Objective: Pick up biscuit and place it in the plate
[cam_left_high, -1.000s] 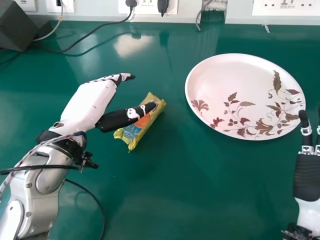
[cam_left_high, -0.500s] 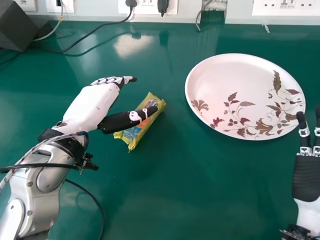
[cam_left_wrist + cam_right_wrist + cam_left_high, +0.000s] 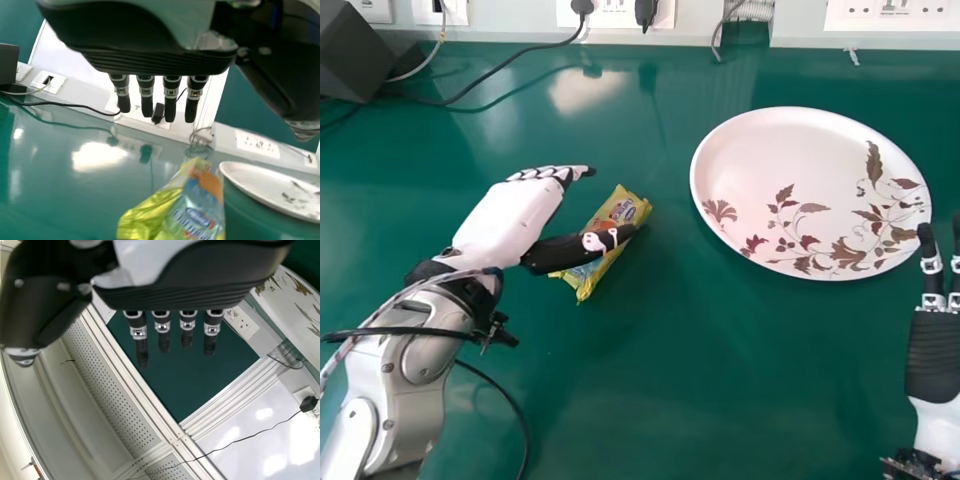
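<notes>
My left hand (image 3: 510, 215) stands open at the left in the head view, its thumb stretched across the yellow biscuit packet (image 3: 592, 272), which lies slanted on the table. In the left wrist view the straight fingers of my left hand (image 3: 155, 60) hang over the scene, with the biscuit packet (image 3: 192, 210) below them. The white plate (image 3: 790, 180) with a brown leaf pattern lies to the right of the packet. At the right edge my right hand (image 3: 933, 355) is open and holds nothing, just below the plate's right side.
A dark box (image 3: 355, 55) stands at the back left on the green table (image 3: 720, 380). Black cables (image 3: 505, 62) run along the back, below wall sockets (image 3: 895, 12). Another cable lies beside my left forearm.
My left hand has come slightly nearer and lower in the head view, its thumb shifting down across the packet. The packet and plate have stayed in place.
</notes>
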